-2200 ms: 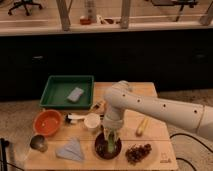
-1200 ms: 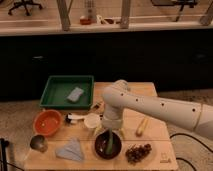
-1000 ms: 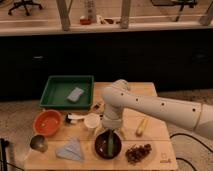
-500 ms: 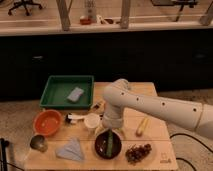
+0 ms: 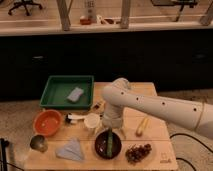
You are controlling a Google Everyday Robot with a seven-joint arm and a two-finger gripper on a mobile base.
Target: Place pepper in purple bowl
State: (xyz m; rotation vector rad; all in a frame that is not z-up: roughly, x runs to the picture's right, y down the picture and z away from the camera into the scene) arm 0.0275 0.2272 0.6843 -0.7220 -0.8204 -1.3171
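— Wooden table (image 5: 160, 145): where is the pepper (image 5: 108, 145)?
— Inside the purple bowl (image 5: 98, 150). The gripper (image 5: 111, 132) hangs just above that bowl; I cannot tell whether it grips.
— Best move?
— Probably release fully, then rise straight off the bowl.

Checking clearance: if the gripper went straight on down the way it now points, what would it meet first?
Probably the slender light-green pepper lying in the dark purple bowl, directly beneath the gripper; depth is unclear.
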